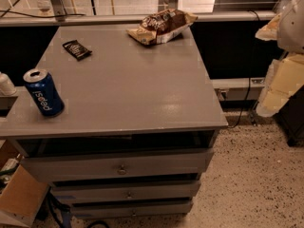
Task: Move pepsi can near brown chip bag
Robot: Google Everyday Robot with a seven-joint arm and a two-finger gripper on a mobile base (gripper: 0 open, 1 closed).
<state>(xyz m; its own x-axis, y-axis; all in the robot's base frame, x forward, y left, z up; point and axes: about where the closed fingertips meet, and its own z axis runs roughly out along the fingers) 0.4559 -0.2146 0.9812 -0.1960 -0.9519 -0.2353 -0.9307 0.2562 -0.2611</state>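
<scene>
**A:** Where is the camera looking from?

**B:** It is sitting high, in front of the desk (133, 89) and a little to its right. It is tilting down and facing across the top toward the far edge.

**A:** How near is it?

**B:** Fairly near. The desk top is filling most of the view, the drawers (118, 167) are showing below it, and the speckled floor (256, 184) is running along the right.

**A:** What is marking near and far?

**B:** The pepsi can (43, 93) is standing at the near left, and the brown chip bag (161, 26) is lying at the far edge. The gripper (281, 87) is hanging at the view's right edge, off the desk.
</scene>
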